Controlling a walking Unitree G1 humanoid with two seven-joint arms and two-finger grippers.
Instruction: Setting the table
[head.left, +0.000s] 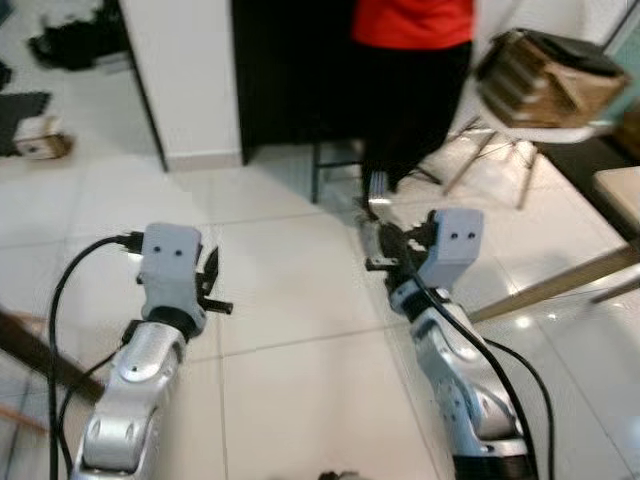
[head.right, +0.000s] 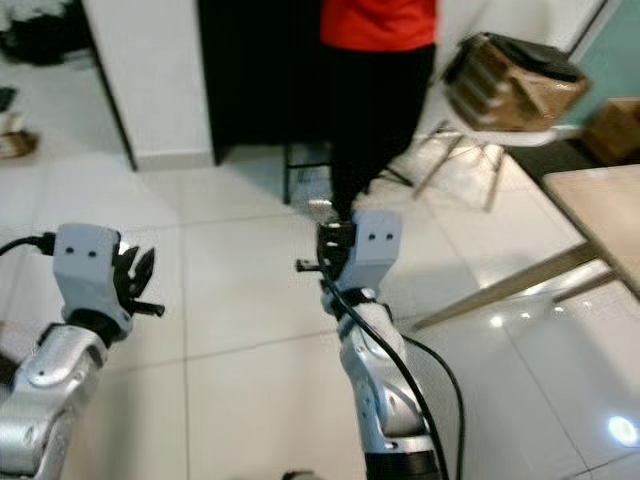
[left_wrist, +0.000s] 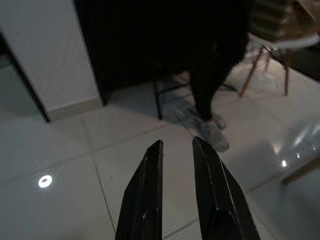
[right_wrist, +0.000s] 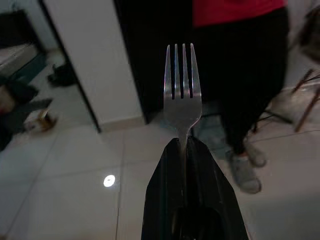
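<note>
while the right hand (right_wrist: 186, 150) is clamping a fork (right_wrist: 182, 95) by its handle, tines pointing ahead, the step looks like carrying it to the tabletop (head.right: 605, 215) off to the right; next it needs turning there and lowering. the left hand (left_wrist: 177, 165) is hovering empty, fingers slightly apart. cardboard boxes are appearing.

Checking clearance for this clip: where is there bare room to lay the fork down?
The table corner at right looks bare. Ahead it is crowded: a person and a loaded chair. The right gripper holds the fork.
</note>
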